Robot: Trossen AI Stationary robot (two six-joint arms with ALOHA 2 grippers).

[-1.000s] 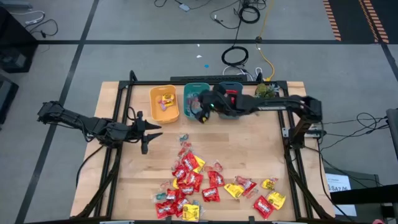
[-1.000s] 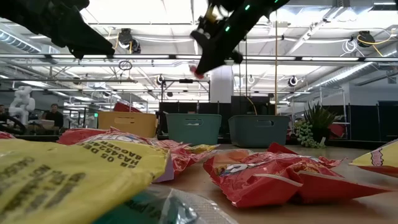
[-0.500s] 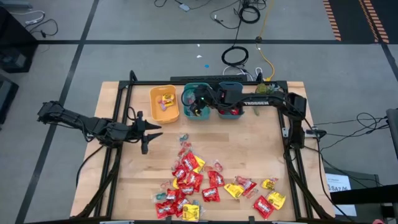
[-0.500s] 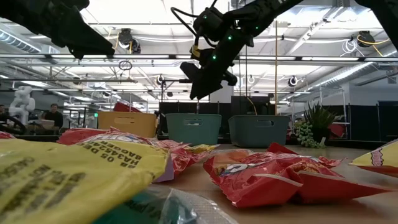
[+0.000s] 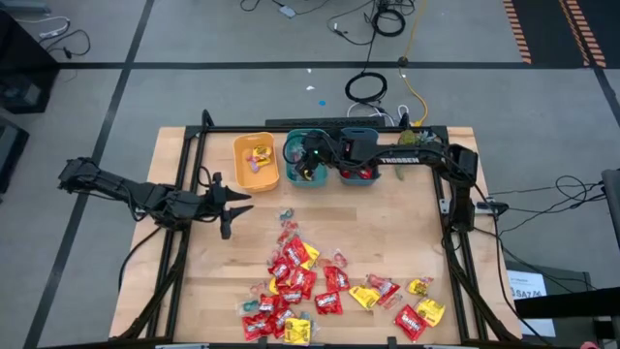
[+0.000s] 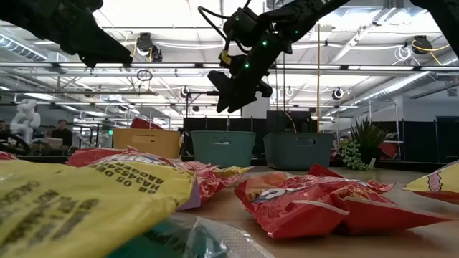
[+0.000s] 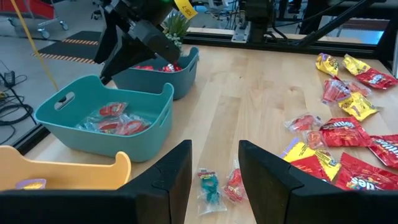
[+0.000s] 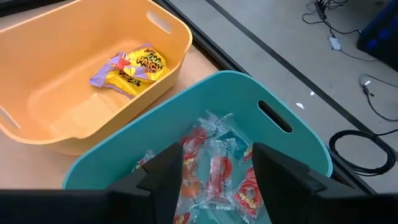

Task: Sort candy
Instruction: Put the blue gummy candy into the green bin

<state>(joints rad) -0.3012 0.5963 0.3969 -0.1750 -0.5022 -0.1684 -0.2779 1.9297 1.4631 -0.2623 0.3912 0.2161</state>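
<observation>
We see even, bright overhead light from ceiling strips (they glare white in the low view). Shadows on the table point(image 5: 407, 223) stay soft. Nearest candy point(image 6: 86, 208) in the low view blurs heavily.

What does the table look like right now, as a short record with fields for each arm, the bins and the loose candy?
right gripper: over the middle teal bin, fingers open, nothing held
left gripper: waiting over bare wood at the table's left, fingers open, empty
yellow bin: holds a yellow packet
middle teal bin: holds small clear-wrapped sweets
right teal bin: holds red packets
loose candy: red and yellow packets scattered on the near half of the table
</observation>
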